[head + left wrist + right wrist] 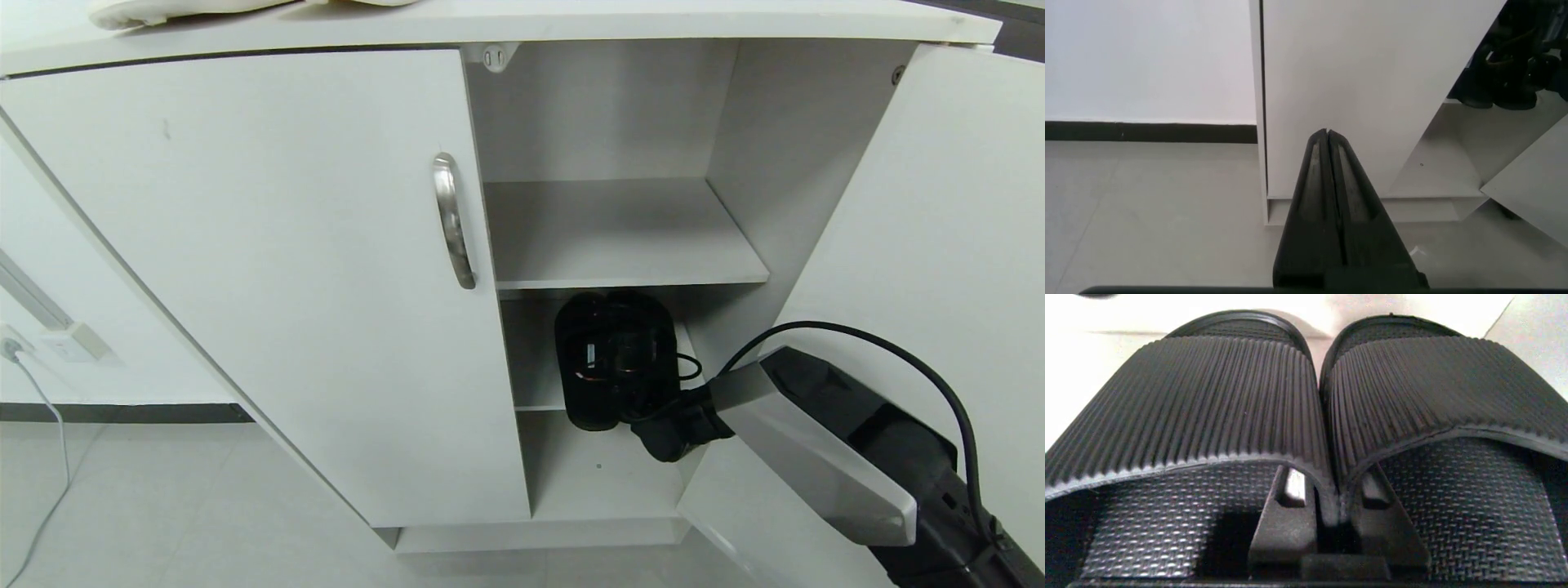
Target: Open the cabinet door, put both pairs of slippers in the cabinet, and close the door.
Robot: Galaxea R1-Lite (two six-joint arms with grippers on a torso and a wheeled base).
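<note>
A white cabinet (245, 245) stands with its right door (939, 245) swung wide and its left door shut; the right arm is at the mouth of the middle compartment, with a pair of black slippers (612, 359) over the front edge of the shelf (535, 392); the right gripper (1333, 492) pinches both inner edges together; the left gripper (1327, 139) hangs low outside, fingers pressed together, empty. It seems best to carry the pair deeper and settle the soles flat before letting go, or it may tip out.
</note>
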